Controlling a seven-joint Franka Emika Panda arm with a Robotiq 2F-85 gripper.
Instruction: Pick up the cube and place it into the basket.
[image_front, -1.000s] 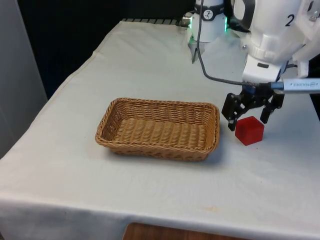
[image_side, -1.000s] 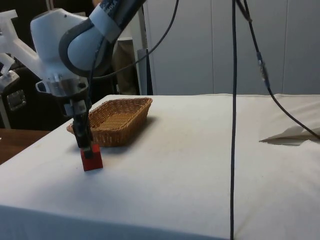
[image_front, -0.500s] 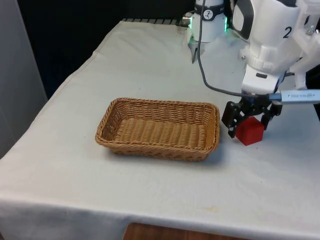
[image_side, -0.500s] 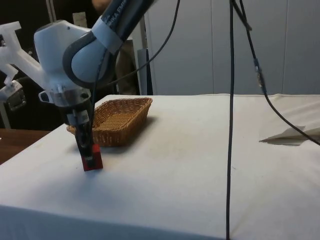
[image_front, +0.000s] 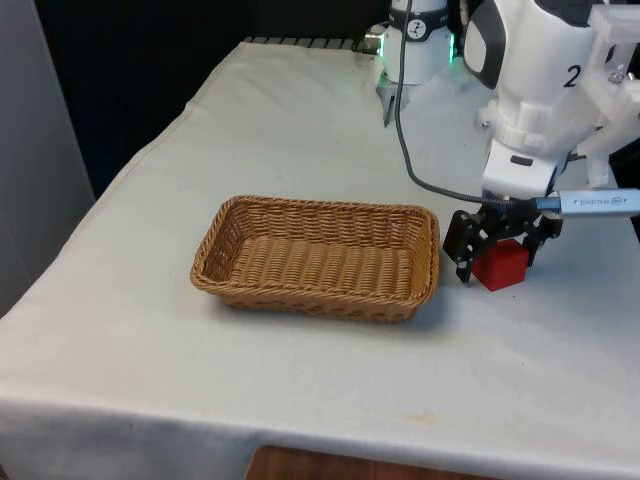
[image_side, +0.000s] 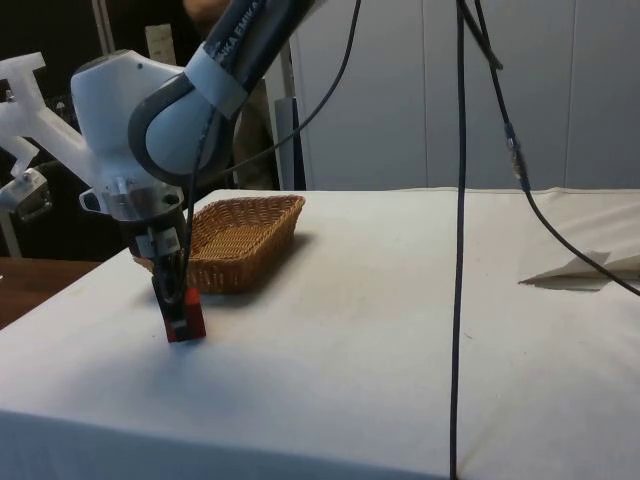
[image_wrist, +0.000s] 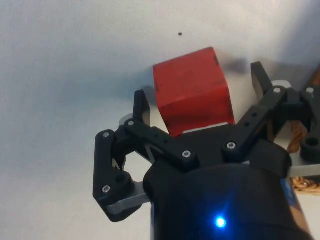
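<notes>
The rectangular tan basket (image_front: 318, 256) is woven wicker, rough and ribbed. The small red cube (image_front: 500, 264) looks smooth and matt, with lightly scuffed faces. The black two-finger gripper (image_wrist: 200, 107) is matt plastic with small metal screws. The white tablecloth (image_front: 300, 130) is soft, faintly creased fabric.

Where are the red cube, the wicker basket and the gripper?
Red cube (image_front: 501, 268): front view, on its front face.
Brown woven wicker basket (image_front: 318, 301): front view, on the near outer wall.
Black two-finger gripper (image_wrist: 200, 107): wrist view, midway between the fingertips, over the cube's face; jaws open around the cube.
</notes>
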